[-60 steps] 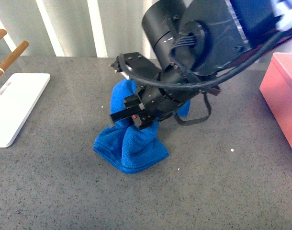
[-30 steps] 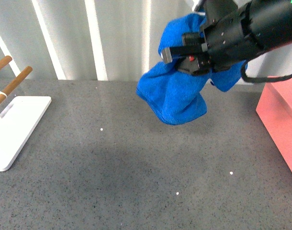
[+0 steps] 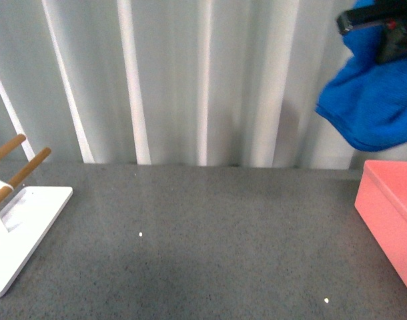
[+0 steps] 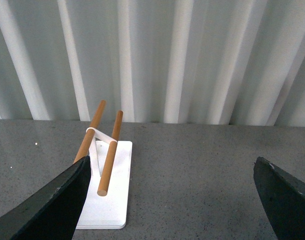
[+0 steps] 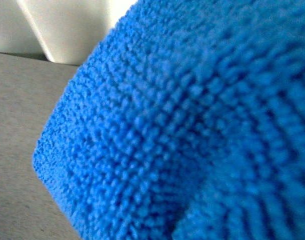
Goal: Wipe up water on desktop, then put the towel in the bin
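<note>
earlier the right gripper (image 3: 382,32) had the towel (image 3: 373,110) pushed down on the middle of the desktop (image 3: 210,253); now the cloth is well clear of the surface, carried high up to the far right. it hangs bunched from the black jaws, which are pinched onto its upper fold. in the right wrist view the blue pile (image 5: 182,125) fills nearly the whole picture, so the cloth sits right against that camera

the spot where it was rubbing now lies bare, and i can make out no puddle or wet sheen there, only a few pale specks. to my eye the wiping part is over and the carry to the bin (image 3: 390,207) is under way. the pink box stands at the right edge of the desktop, and the towel hangs above its left wall, apart from it; whether it is squarely over the opening i cannot tell from here

the left gripper (image 4: 171,162) has its fingers spread wide with nothing between them, hovering over the grey top near the white stand (image 4: 110,200) with its wooden rods at the left
</note>
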